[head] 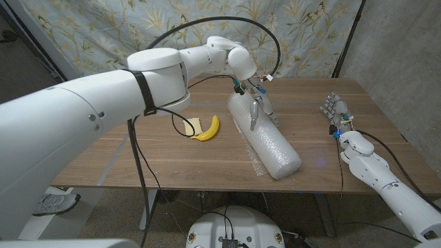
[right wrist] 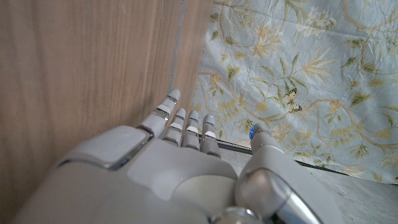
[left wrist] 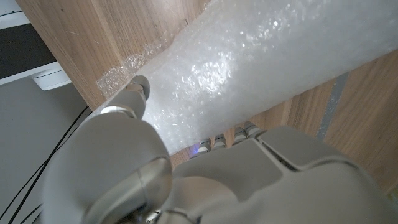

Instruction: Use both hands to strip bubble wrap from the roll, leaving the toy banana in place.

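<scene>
Left hand (head: 258, 103) is open over the far end of the bubble wrap roll (head: 265, 138), which is lying diagonally mid-table (head: 138, 162). Toy banana (head: 207, 129) is sitting just left of the roll. Right hand (head: 336, 110) is resting released, fingers apart, well right of the roll.

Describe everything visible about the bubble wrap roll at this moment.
The bubble wrap roll is a thick, whitish translucent cylinder lying on its side on the wooden table, running diagonally toward the near edge. A loose flap of wrap lies on the wood along it. The left hand is over its far end, fingers open.
</scene>
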